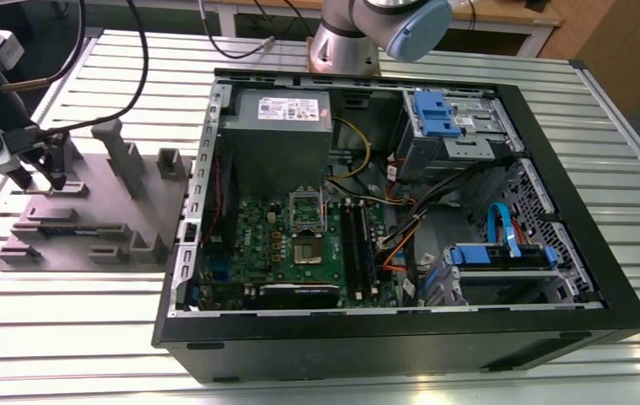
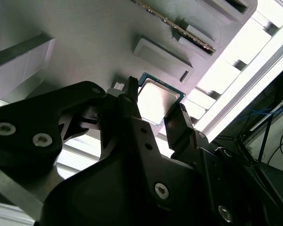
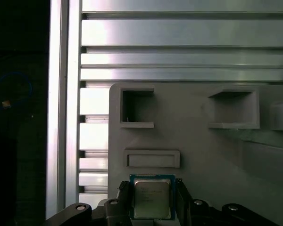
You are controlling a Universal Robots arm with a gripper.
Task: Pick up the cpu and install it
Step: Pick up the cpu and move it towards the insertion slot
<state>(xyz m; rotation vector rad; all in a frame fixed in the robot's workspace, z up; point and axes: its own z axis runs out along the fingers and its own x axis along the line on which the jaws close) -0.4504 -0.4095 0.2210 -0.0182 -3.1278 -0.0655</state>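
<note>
cpu [image 3: 152, 198] sits inside the hand [image 3: 153, 188] at the grey block [image 3: 203, 155]; it is gripped.

There is one cpu [image 3: 152, 197] and one grey block [image 1: 83, 215]. Beside the block, one computer case [image 1: 410, 346] holds two blue caddies [image 1: 434, 114].

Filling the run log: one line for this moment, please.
stage: pickup | hand: down at cpu | cpu: lying on grey block | install: not yet done
</note>
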